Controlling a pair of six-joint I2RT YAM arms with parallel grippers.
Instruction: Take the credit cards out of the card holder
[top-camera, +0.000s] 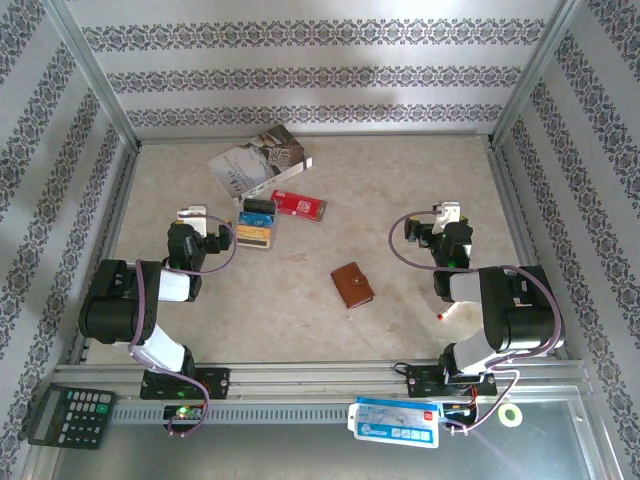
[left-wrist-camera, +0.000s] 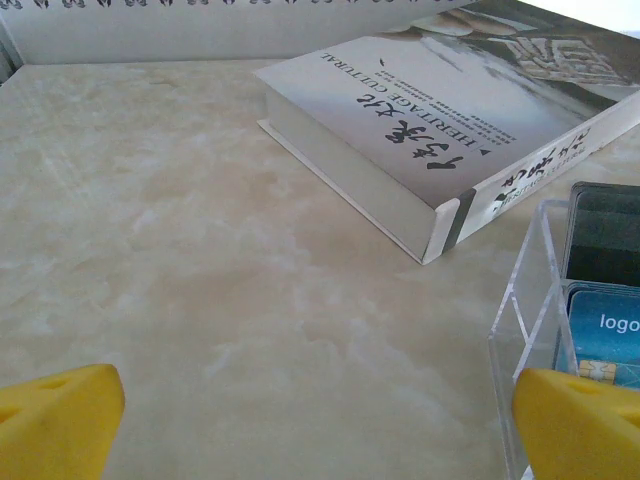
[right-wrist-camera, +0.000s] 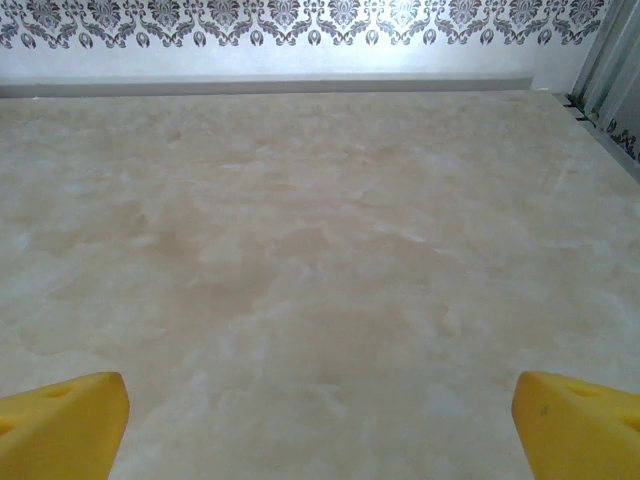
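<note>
White-grey book (top-camera: 258, 163) lies toward the back — calculator (top-camera: 70, 414) at front-left

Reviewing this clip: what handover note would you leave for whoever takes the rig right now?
Left gripper: open, empty, low beside the clear tray.
Right gripper: open, empty, over bare table.
Card holder: shut, flat mid-table, apart from both arms.
Tray cards sit near the book; red card lies loose.
Done: nothing. Left: open the holder, take out its cards; its contents are hidden.
</note>
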